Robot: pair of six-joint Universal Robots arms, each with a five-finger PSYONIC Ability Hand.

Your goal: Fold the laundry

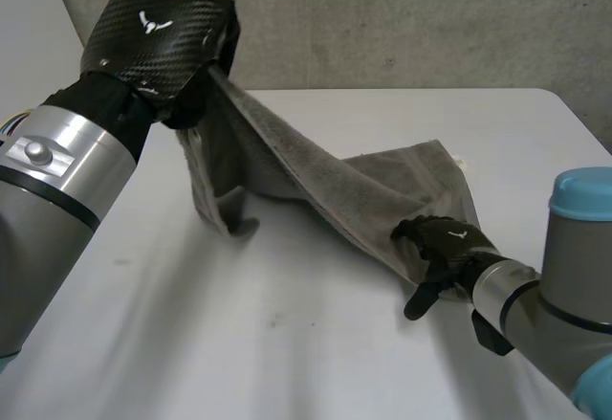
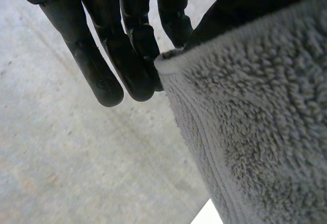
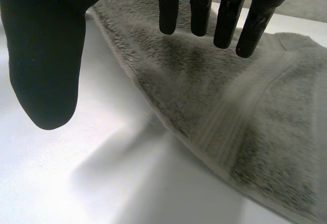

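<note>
White surface (image 1: 239,343): my raised left robot hand (image 1: 158,33) pinches the towel (image 1: 382,190) by a corner; right robot hand (image 1: 449,243), released, is poised over its edge.

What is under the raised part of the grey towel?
Bare white table, in shadow, shows beneath the stretch of towel that hangs from the left hand. Near the right hand the towel rests on the table and covers whatever is below it there.

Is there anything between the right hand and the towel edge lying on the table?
Nothing visible. The right hand is open, directly over the lower edge of the towel, with its thumb over bare table. The left hand pinches the other end and holds it raised.
</note>
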